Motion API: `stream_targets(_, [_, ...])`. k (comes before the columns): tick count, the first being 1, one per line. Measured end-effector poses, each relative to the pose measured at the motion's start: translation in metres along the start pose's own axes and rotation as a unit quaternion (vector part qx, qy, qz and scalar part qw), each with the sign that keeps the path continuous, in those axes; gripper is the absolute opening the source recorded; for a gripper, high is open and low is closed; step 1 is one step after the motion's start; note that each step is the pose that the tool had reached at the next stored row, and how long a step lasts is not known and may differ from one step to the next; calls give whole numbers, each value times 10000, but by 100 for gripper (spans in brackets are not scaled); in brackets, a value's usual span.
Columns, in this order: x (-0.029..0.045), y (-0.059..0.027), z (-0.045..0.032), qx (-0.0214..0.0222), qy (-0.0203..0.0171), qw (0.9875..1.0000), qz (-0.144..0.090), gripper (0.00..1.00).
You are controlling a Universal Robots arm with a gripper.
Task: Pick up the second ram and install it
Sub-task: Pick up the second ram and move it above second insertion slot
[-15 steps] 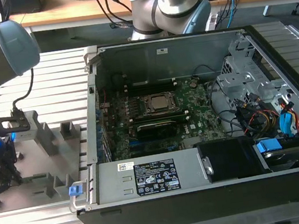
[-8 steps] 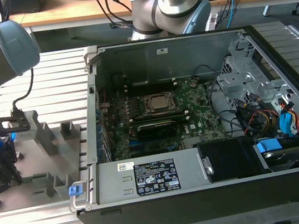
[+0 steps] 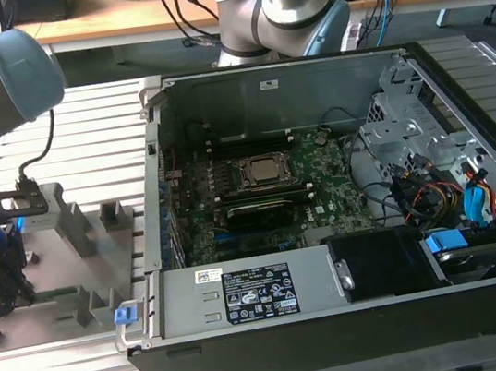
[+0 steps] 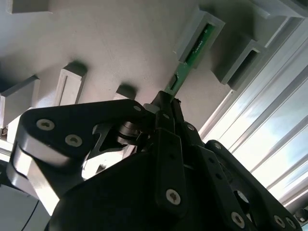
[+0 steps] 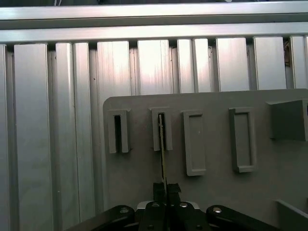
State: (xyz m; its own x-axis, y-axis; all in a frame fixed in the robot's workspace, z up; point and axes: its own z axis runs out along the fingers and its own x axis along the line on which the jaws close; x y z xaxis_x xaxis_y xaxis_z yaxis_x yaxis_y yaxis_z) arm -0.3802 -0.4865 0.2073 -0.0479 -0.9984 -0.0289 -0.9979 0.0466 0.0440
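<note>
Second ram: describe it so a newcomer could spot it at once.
Beside the open computer case, on the exterior view's left, lies a grey holder plate. The second ram stands on edge in one slotted block, the hand shut on its end. It alone is thin and green among grey blocks.

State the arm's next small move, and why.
Likely a slow, straight pull out of the slot, with no twisting. The gripper's jaws look shut on one end of the second ram, whose other end sits inside a grey holder block; sideways force could bend the thin board.
</note>
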Motion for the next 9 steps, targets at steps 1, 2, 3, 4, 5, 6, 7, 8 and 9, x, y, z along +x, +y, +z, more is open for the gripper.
stream_targets(1, [0, 1, -14, 0, 0, 10000, 0, 14])
stream_targets(2, [-1, 1, -24, 0, 0, 10000, 0, 14])
stream_targets(3, [-1, 2, -42, 0, 0, 10000, 0, 14])
stream_targets(4, [-2, 3, -63, 0, 0, 10000, 0, 14])
stream_targets(5, [-3, 3, -77, 0, 0, 10000, 0, 14])
stream_targets(6, [-3, 4, -91, 0, 0, 10000, 0, 14])
stream_targets(7, [-3, 4, -101, 0, 0, 10000, 0, 14])
stream_targets(8, [-3, 5, -108, 0, 0, 10000, 0, 14])
stream_targets(9, [-4, 5, -123, 0, 0, 10000, 0, 14])
